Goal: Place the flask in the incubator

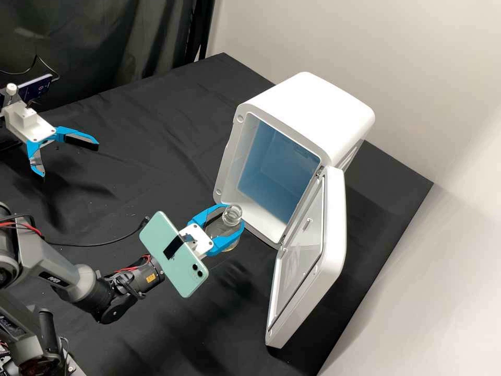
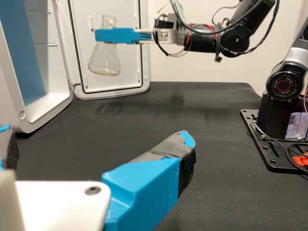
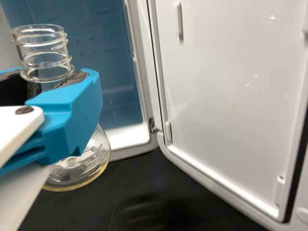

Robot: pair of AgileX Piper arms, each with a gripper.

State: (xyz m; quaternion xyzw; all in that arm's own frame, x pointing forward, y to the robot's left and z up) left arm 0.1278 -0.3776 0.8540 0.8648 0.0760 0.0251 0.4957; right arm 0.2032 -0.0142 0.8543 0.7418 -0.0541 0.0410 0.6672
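One black counter [image 1: 156,130] carries a white incubator [image 1: 308,112] at the right, its blue chamber exposed and its door [image 1: 313,245] swung fully open toward the near side. At the far left, the left hand [image 1: 67,156] hangs with fingers spread, holding nothing. The right hand [image 1: 228,223] pinches the Erlenmeyer flask [image 1: 232,211] by its neck, just outside the chamber's lower left corner, upright, its base seemingly just off the counter.

I judge the flask light, rigid, smooth and breakable, so a knock against the door frame is the risk. The neck below the threaded lip is the sound place to grip.

It is clear glass, cone-bodied and uncapped, with a faint yellowish tinge at the base.
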